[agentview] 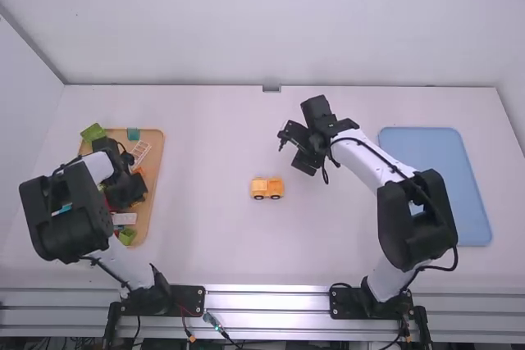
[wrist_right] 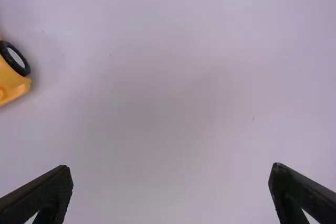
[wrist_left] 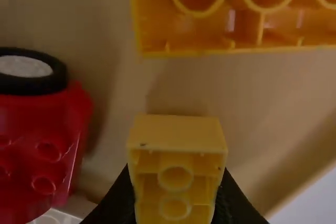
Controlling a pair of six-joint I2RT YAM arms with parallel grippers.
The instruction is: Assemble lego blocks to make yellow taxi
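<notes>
The yellow car, the taxi's assembled part, stands near the middle of the bench, about as far from the left edge as from the right; 2 dark wheels show on the side toward the bench's near edge. Beyond it and to its right, over bare bench, the right gripper hangs with its 2 fingers spread wide and nothing between them. By the bench's left edge lies a wooden tray, with the left gripper over it. In the left wrist view its 2 fingers pinch a small yellow block, hollow side showing; whether that block touches the tray floor I cannot tell. Just beside it are a larger yellow block, also hollow side showing, and a red piece with a black-rimmed wheel. A green block sits at the tray's far left corner, a teal block at its far edge, a pale lattice piece near its far right corner, and another green block by its near edge. A blue tray lies by the bench's right edge.
</notes>
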